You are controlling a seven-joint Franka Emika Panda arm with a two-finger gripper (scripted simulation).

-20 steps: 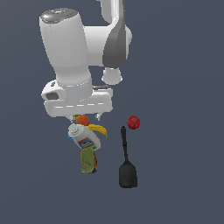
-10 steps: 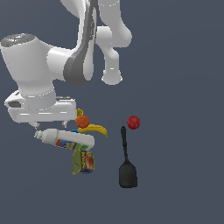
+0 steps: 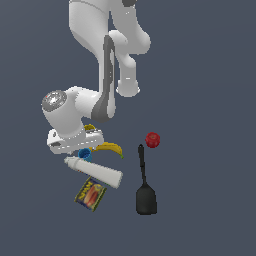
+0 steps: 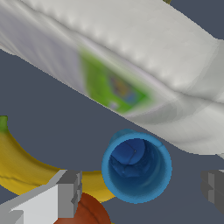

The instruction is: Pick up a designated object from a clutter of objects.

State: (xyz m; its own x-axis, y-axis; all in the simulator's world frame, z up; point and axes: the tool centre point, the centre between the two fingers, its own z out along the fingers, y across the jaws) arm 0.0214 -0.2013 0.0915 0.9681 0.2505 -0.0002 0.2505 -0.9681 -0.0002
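1. Gripper point(image 4: 138, 188) jaws spread, holding nothing; blue cup point(image 4: 136, 167) upright between the fingers point(image 4: 65, 192).
2. Cup touches the white bottle point(image 4: 131, 65); banana point(image 4: 26, 170) at its 9 o'clock.
3. Risk: closing may pinch the banana or orange ball point(image 4: 85, 212), or tip the cup.
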